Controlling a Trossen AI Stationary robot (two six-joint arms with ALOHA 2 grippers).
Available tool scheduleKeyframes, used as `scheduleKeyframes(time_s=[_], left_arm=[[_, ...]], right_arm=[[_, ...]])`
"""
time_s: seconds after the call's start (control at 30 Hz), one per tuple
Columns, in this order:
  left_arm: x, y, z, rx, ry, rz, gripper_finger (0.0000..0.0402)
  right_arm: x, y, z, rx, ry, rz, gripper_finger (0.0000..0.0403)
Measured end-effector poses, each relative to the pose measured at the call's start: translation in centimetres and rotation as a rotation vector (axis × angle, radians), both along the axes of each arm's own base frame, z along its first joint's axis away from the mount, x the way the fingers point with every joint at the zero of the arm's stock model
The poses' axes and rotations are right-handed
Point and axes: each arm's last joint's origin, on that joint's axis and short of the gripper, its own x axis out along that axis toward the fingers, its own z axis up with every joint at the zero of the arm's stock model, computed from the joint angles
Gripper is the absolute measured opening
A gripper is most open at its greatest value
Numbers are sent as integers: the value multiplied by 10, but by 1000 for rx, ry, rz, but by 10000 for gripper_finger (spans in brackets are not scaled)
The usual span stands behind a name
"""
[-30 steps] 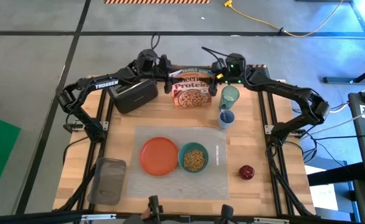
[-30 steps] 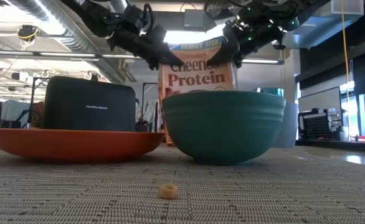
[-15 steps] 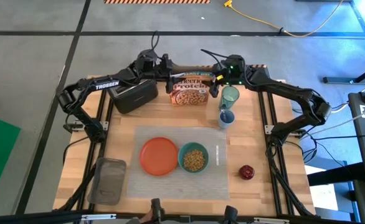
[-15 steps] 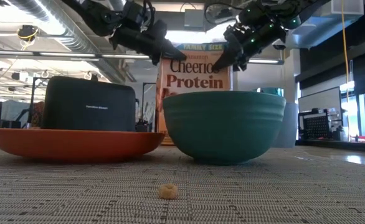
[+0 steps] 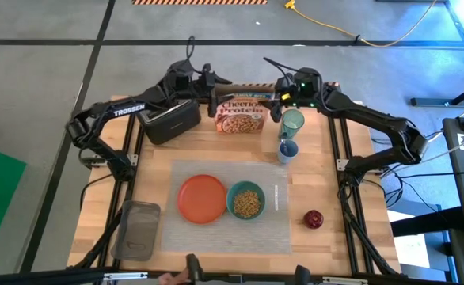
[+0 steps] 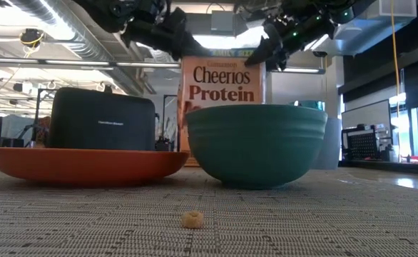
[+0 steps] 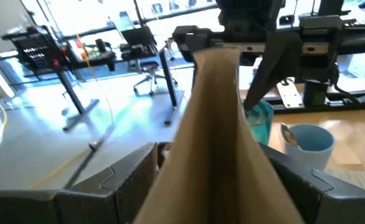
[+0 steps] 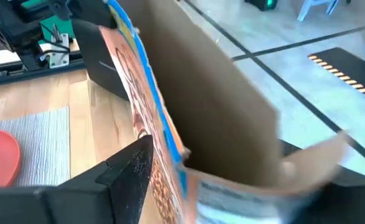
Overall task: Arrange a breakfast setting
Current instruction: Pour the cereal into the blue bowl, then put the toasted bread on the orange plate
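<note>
The orange Cheerios box [image 5: 240, 116] stands upright at the table's far middle. My left gripper [image 5: 226, 82] is at its top left end, part open around it. My right gripper [image 5: 277, 100] is open at the top right end, with the box top [image 8: 220, 118] between its spread fingers. On the pale placemat [image 5: 216, 170] rest the orange plate [image 5: 202, 198], the teal bowl [image 5: 247, 201] with cereal in it, and silver cutlery [image 5: 276, 196]. The green tumbler [image 5: 292, 121] stands right of the box. The red apple [image 5: 313, 218] lies on the wood. My left gripper has the brown cardboard of the box's top left end [image 7: 213, 124] between its two fingers, and the cardboard fills the gap. The fingers come nearly level from the table's left. The box [image 6: 223, 82] stays upright; the bowl hides its foot in the low view.
A black toaster [image 5: 169, 120] stands left of the box. A blue mug with a spoon [image 5: 287, 149] is near the tumbler. A grey tray [image 5: 139, 229] lies at the near left. One loose cereal ring [image 6: 190, 219] lies on the placemat.
My right gripper has opened, let go of the box's top right end and risen a little. My left gripper has also risen somewhat at the box's top left. The box has stayed standing in place.
</note>
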Motion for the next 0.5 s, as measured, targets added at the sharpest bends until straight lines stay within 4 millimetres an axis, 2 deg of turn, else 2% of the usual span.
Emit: scheduleKeyframes(time_s=[0.2,0.5], left_arm=[[-14,-6,19,24,-42,11,252],[-16,-17,32,39,-81,-8,252]], right_arm=[[-11,7,21,-33,-93,-21,273],[-25,17,42,-77,-169,-43,273]])
